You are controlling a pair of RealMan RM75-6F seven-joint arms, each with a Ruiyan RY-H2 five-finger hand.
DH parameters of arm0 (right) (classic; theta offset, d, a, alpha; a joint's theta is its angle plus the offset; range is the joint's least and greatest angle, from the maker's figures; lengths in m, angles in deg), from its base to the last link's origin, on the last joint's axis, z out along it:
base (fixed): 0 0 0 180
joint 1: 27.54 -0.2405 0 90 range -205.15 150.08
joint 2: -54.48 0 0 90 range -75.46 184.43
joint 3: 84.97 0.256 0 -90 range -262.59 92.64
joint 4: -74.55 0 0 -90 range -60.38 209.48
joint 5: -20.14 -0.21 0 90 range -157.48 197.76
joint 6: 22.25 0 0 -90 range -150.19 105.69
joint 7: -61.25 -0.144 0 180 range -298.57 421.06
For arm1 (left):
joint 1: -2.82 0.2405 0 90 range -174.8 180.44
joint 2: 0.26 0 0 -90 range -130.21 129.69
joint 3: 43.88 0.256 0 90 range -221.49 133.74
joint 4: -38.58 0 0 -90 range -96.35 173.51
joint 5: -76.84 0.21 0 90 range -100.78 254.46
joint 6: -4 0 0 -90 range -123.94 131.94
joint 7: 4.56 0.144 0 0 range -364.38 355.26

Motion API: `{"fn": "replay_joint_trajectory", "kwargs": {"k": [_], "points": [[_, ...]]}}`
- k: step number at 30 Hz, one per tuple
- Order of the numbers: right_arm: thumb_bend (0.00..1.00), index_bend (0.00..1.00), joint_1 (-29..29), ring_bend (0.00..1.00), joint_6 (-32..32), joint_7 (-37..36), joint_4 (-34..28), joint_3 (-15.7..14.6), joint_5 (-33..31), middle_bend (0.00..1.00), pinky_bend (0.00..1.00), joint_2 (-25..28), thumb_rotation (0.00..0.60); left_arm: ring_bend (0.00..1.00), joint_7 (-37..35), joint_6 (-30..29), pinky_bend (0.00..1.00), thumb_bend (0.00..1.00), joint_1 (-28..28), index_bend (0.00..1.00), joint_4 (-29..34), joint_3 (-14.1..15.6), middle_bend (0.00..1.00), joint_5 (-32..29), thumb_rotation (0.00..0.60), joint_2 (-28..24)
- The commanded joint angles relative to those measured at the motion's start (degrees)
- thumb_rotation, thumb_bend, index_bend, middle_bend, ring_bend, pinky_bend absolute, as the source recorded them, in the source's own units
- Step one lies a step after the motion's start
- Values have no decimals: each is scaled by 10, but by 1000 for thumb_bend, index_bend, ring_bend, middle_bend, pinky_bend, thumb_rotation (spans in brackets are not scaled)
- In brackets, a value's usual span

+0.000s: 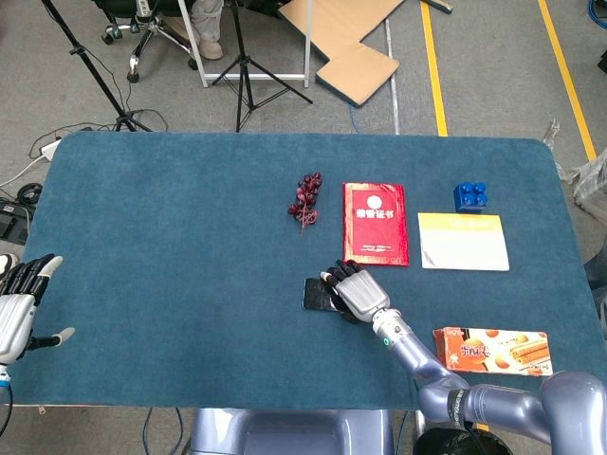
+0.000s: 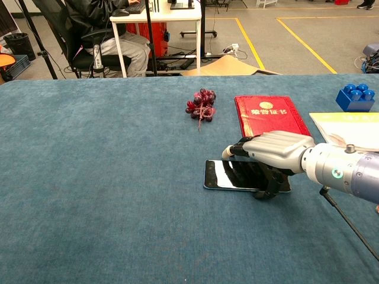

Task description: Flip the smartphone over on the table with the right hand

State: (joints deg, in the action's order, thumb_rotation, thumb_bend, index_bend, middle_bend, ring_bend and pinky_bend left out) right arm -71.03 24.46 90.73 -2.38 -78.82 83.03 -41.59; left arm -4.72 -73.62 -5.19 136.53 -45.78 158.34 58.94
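Observation:
The smartphone point(image 1: 317, 294) point(image 2: 228, 175) is a dark slab with a glossy, reflecting face up, lying flat on the blue table point(image 1: 171, 237) a little right of the middle. My right hand point(image 1: 357, 292) point(image 2: 275, 151) covers its right half. The fingers arch over the screen toward the far edge, and the thumb reaches down to the near edge. The phone is not lifted. My left hand point(image 1: 19, 305) hovers at the table's near left corner with its fingers spread and nothing in it; the chest view does not show it.
Just beyond the phone lie a red booklet point(image 1: 376, 223) point(image 2: 269, 115) and a bunch of dark grapes point(image 1: 305, 199) point(image 2: 201, 103). Further right are a yellow-edged notepad point(image 1: 463, 242) point(image 2: 349, 127), a blue brick point(image 1: 471, 197) point(image 2: 356, 96) and an orange snack box point(image 1: 493, 351).

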Motion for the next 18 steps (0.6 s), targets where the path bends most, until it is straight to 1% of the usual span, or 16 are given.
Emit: {"fn": "replay_joint_trajectory", "kwargs": {"k": [1, 5, 9, 12, 14, 18], "points": [[274, 205, 2, 101, 12, -11, 7, -3, 17, 184, 208, -5, 600, 0, 1, 0, 0, 0, 0, 0, 0, 0, 0, 0, 600, 0], [334, 251, 5, 169, 30, -33, 22, -7, 49, 245, 278, -14, 600, 0, 1, -2, 0, 0, 0, 0, 1, 1, 0, 1, 600, 0], [369, 272, 7, 190, 41, -57, 37, -12, 75, 262, 304, -21, 600, 0, 2, -2, 0, 0, 0, 0, 1, 1, 0, 1, 600, 0], [425, 280, 10, 207, 49, -80, 46, -15, 95, 274, 321, -24, 600, 0, 2, -2, 0, 0, 1, 0, 1, 1, 0, 2, 600, 0], [465, 284, 13, 219, 51, -94, 41, -18, 104, 283, 333, -20, 600, 0, 2, -2, 0, 0, 0, 0, 1, 1, 0, 2, 600, 0], [475, 285, 20, 229, 50, -123, 8, -26, 117, 290, 333, -2, 600, 0, 0, -1, 0, 0, 0, 0, 1, 1, 0, 1, 600, 0]]}}
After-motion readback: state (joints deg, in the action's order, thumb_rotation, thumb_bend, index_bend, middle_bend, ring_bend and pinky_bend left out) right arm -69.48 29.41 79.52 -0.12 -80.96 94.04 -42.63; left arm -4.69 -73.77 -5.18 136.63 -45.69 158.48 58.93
